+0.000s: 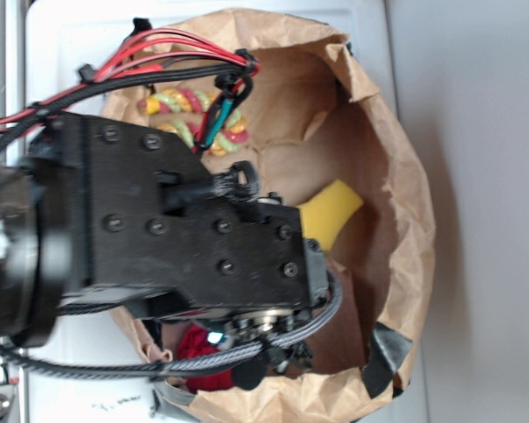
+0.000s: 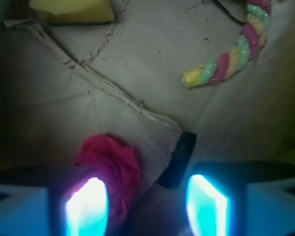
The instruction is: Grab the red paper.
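Beside open pincer [image 2: 147,206]: red paper [image 2: 113,164], roundish, no long axis.

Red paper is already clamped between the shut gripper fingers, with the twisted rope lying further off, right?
No. In the wrist view the gripper is open, and the red paper sits loose by one finger, not clamped. The twisted rope does lie further off.

Crinkled matt red paper [image 2: 110,164] – creased brown paper lining [image 2: 137,64], glossy twisted rope [image 2: 231,54], porous yellow sponge [image 2: 71,11].
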Robot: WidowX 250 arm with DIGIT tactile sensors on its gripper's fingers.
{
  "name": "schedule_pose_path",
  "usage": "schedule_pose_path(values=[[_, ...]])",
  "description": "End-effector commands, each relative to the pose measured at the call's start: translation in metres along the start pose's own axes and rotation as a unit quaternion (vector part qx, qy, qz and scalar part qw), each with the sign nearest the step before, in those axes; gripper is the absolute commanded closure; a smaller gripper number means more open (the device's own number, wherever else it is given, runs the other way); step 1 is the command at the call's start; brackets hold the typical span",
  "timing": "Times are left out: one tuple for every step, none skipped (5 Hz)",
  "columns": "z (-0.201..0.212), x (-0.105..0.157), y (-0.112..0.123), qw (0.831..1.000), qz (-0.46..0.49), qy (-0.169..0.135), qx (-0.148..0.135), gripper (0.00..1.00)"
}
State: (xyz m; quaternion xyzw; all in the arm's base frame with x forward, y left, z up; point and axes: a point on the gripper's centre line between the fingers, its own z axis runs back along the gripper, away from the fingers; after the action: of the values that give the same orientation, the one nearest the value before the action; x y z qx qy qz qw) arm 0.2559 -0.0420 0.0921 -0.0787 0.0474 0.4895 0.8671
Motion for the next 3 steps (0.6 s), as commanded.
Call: schedule_pose_path(values=[[0.002,0.000,-0.016,1.000,-0.015,0.007,-0.027,0.00],[-0.008,-0.012,-0.024,0.999,-0.040,0.015,-0.021,0.00],[-0.015,-0.021,-0.029,0.998,-0.059,0.025,-0.017,0.00]])
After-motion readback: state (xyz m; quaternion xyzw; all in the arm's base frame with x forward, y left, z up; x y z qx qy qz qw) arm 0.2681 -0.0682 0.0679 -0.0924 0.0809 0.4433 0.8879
